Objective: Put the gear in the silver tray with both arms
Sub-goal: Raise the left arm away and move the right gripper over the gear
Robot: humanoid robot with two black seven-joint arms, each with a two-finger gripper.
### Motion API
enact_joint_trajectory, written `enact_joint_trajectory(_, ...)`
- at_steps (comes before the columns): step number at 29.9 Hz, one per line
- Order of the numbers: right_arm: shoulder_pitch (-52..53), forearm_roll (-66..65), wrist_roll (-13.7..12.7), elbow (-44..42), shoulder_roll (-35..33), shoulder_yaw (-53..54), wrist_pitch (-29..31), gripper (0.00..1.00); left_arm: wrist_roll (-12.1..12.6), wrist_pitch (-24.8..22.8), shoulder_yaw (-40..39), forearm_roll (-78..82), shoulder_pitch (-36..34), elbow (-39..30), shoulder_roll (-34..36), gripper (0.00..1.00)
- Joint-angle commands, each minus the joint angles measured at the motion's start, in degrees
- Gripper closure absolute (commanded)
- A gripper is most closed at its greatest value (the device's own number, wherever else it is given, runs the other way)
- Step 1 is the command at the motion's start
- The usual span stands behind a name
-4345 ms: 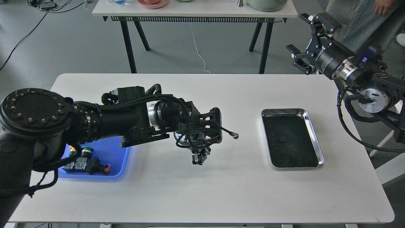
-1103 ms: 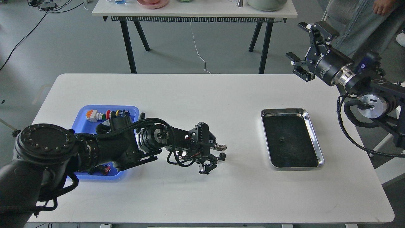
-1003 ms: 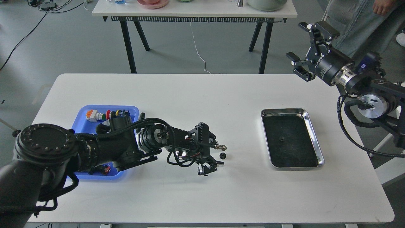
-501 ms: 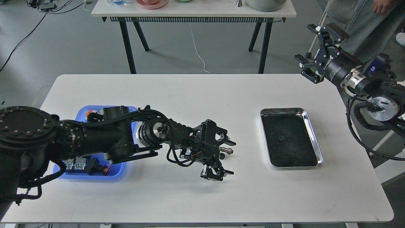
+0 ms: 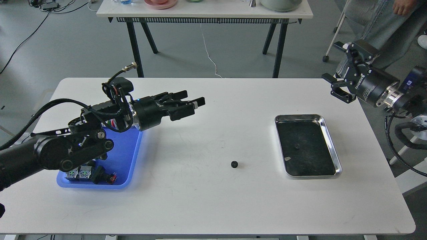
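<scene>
A small black gear [image 5: 234, 164] lies alone on the white table [image 5: 213, 200], left of the silver tray [image 5: 335, 156]. The tray has a dark bottom with a tiny dark piece [image 5: 297, 146] in its middle. My left gripper [image 5: 191, 102] is open and empty, raised above the table's left half, well back from the gear. My right gripper [image 5: 337, 68] is open and empty, held high beyond the table's right back corner, above and right of the tray.
A blue plastic tray [image 5: 130, 156] with several small switch parts [image 5: 90, 174] sits at the left, partly under my left arm. A second table [image 5: 205, 11] with dishes stands behind. A person [image 5: 377, 20] stands at the back right.
My left gripper opened and let the gear go onto the table, then drew back up and to the left. My right gripper drifted right and a little lower.
</scene>
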Motion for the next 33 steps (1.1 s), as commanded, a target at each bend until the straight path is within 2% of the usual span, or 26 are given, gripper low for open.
enact_joint_trajectory(1, 0.1, -13.5, 0.0, 1.2, 0.8, 0.0, -0.1, 0.01, 0.0, -0.3, -15.3, -10.8, 7.5, -1.1, -4.1, 0.01)
enact_joint_trajectory(6, 2.7, -28.5, 0.0, 2.8, 3.7, -1.3, 0.0, 0.01, 0.0, -4.6, -28.2, -14.7, 14.0, -2.3, -6.4, 0.01)
enact_joint_trajectory(10, 10.4, -43.3, 0.0, 2.8, 8.5, -7.3, 0.0, 0.01, 0.0, -5.3, -34.3, -17.5, 14.6, -3.1, -7.6, 0.01)
enact_joint_trajectory(11, 12.6, -46.3, 0.0, 2.8, 9.9, -9.4, 0.0, 0.01, 1.7, -5.9, -35.4, -19.0, 14.7, -3.4, -7.8, 0.01)
enact_joint_trajectory(12, 14.8, -48.9, 0.0, 2.8, 11.7, -11.6, 0.0, 0.01, 4.5, -6.8, -36.4, -20.7, 14.6, -3.6, -7.8, 0.01)
enact_joint_trajectory(14, 18.2, -52.5, 0.0, 2.8, 16.3, -15.9, 0.0, 0.01, 7.6, -9.4, -37.7, -23.7, 14.6, -3.6, -7.8, 0.01)
enact_joint_trajectory(18, 23.7, -57.6, 0.0, 2.2, 28.2, -25.0, -0.9, 0.01, 9.8, -14.5, -38.7, -25.9, 14.6, -3.6, -7.3, 0.01)
enact_joint_trajectory(21, 25.2, -59.6, 0.0, 0.6, 36.6, -31.3, -4.4, 0.01, 10.0, -14.9, -39.6, -25.9, 14.7, -3.6, -7.6, 0.01)
enact_joint_trajectory(24, 25.3, -62.6, 0.0, -3.0, 43.0, -36.9, -10.6, 0.01, 10.0, -14.7, -40.0, -25.9, 14.9, -3.6, -7.9, 0.01)
enact_joint_trajectory(26, 25.3, -64.2, 0.0, -4.9, 43.0, -39.1, -12.8, 0.01, 10.0, -14.7, -40.3, -25.9, 14.9, -3.6, -7.9, 0.01)
enact_joint_trajectory(33, 25.3, -65.1, 0.0, -5.3, 43.0, -40.0, -12.9, 0.01, 10.0, -14.7, -40.5, -25.9, 14.9, -3.6, -8.3, 0.01)
